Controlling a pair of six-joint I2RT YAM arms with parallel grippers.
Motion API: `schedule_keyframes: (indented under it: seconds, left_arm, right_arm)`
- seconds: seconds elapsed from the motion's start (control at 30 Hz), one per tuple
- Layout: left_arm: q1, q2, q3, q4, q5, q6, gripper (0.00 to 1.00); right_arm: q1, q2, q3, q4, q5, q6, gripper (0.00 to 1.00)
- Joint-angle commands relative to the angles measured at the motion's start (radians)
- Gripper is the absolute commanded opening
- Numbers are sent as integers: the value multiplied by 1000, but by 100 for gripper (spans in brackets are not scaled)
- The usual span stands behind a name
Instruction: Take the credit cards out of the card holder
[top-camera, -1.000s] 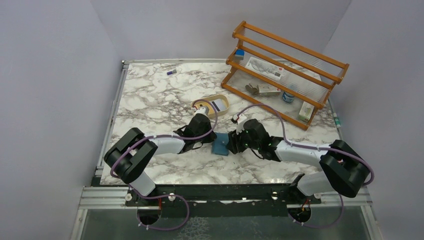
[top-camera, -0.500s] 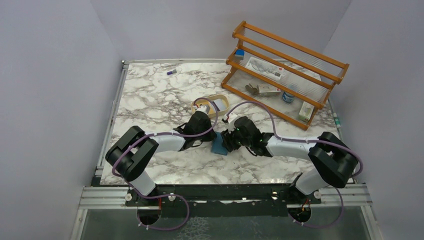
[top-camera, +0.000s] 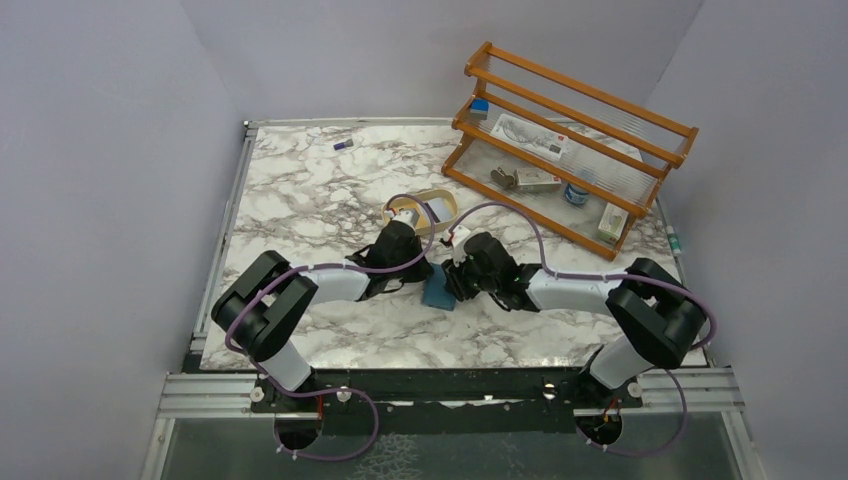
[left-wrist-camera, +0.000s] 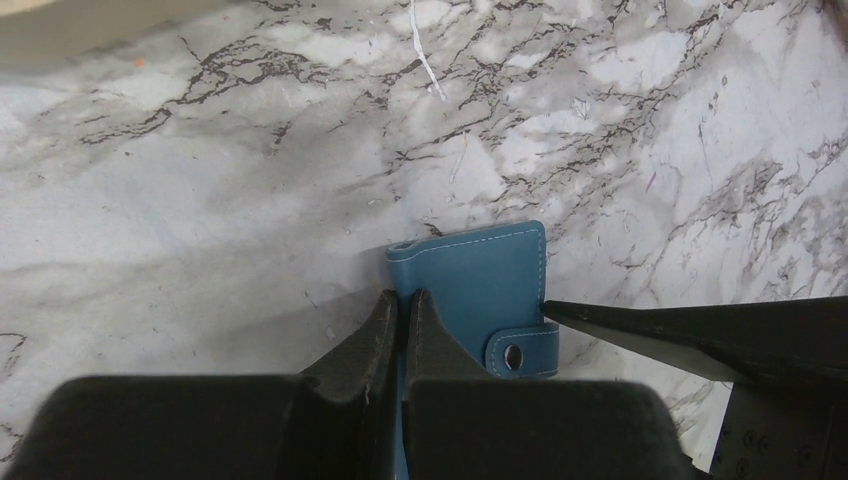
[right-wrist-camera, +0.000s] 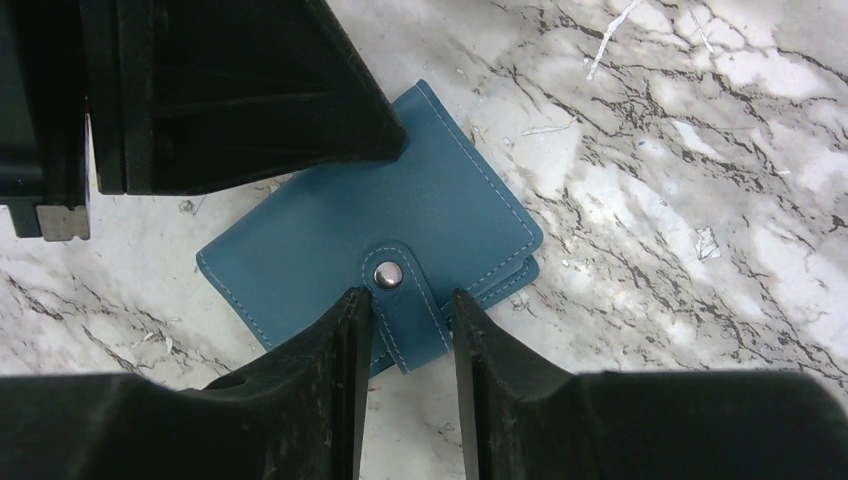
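Note:
The teal-blue card holder (top-camera: 438, 294) lies closed on the marble table, with its snap tab (right-wrist-camera: 405, 318) fastened. My left gripper (left-wrist-camera: 402, 300) is shut on the holder's left edge (left-wrist-camera: 480, 280), and a thin blue edge shows between its fingers. My right gripper (right-wrist-camera: 410, 300) is open, one finger on each side of the snap tab; one finger (left-wrist-camera: 700, 325) touches the holder's right edge. In the top view the left gripper (top-camera: 424, 272) and the right gripper (top-camera: 457, 284) meet at the holder. No credit cards show at the holder (right-wrist-camera: 440, 200).
A tan oval tray (top-camera: 447, 199) holding a card (top-camera: 437, 210) sits just behind the grippers. A wooden rack (top-camera: 570, 130) with small items stands at the back right. A small dark object (top-camera: 343, 145) lies at the far left back.
My right arm has reached further left, bringing its open gripper up to the holder's snap tab. The left gripper and the holder have stayed put.

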Motion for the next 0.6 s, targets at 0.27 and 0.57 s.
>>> schedule_keyframes:
  seconds: [0.27, 0.57]
  left_arm:
    - [10, 44, -21, -47, 1, 29, 0]
    - [15, 37, -25, -51, 1, 31, 0]
  right_arm:
    - [4, 70, 20, -24, 72, 5, 1]
    - [4, 10, -17, -5, 133, 81, 1]
